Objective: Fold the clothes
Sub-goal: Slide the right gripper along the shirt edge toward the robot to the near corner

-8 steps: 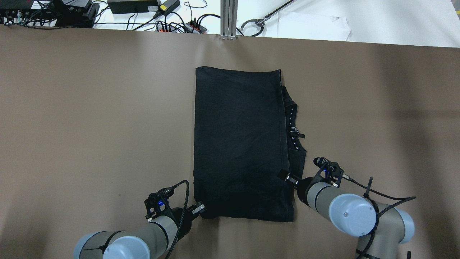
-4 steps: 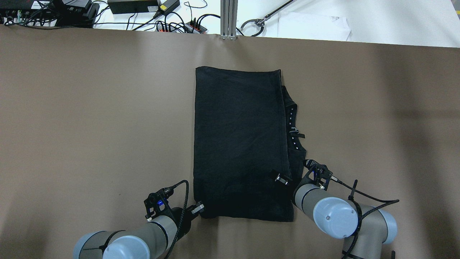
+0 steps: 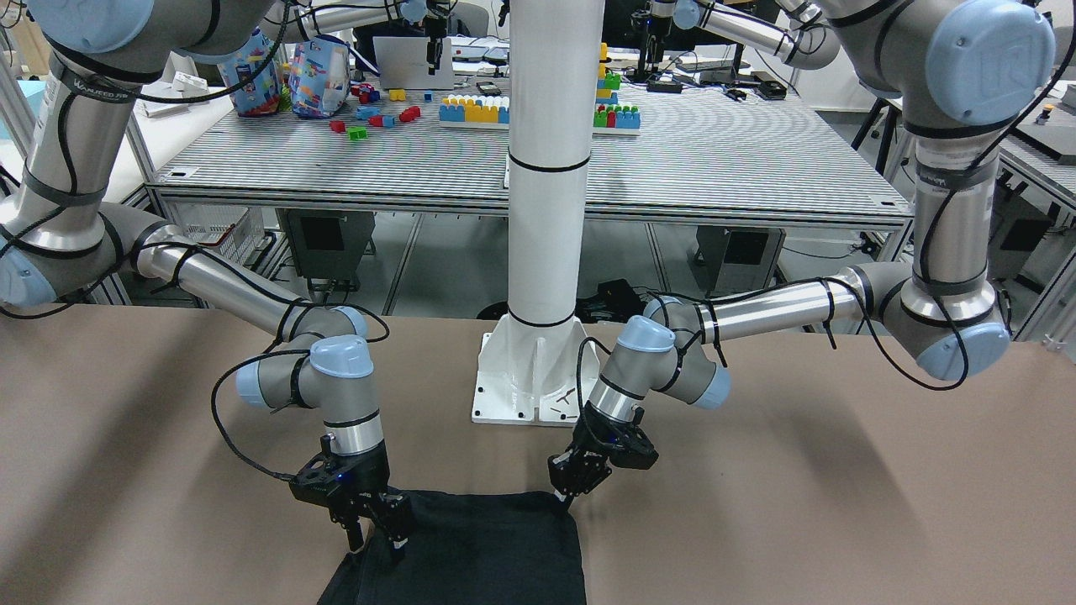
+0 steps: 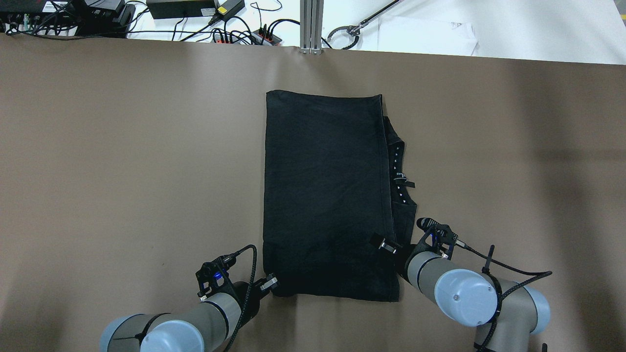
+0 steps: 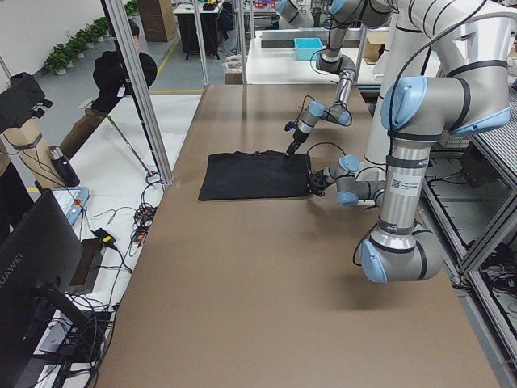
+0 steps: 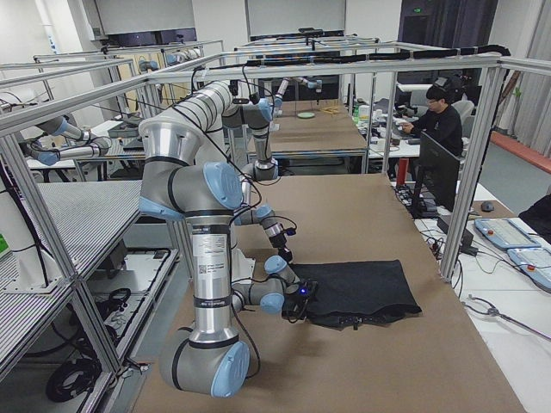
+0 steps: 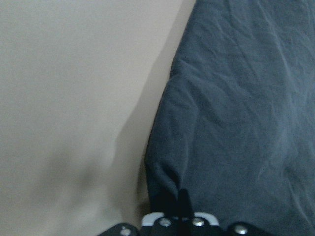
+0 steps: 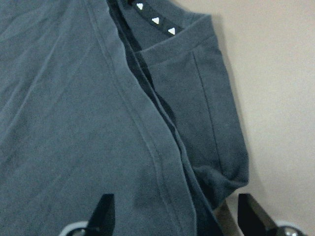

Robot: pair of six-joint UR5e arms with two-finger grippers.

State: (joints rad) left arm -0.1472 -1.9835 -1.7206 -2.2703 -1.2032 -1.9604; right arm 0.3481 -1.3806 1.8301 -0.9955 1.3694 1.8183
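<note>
A black garment (image 4: 323, 195) lies flat on the brown table (image 4: 122, 146), just in front of the white pillar (image 3: 546, 210). At the garment corner closest to the pillar's base, the left gripper (image 3: 565, 500) is pinched closed on the cloth. Farther from the pillar, the right gripper (image 3: 377, 538) stands over the hemmed edge with its fingers spread wide, gripping nothing.

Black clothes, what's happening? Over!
Left gripper: jaws shut on near corner of black garment. Right gripper: jaws open over its hemmed edge. Nothing seen blocking.
</note>
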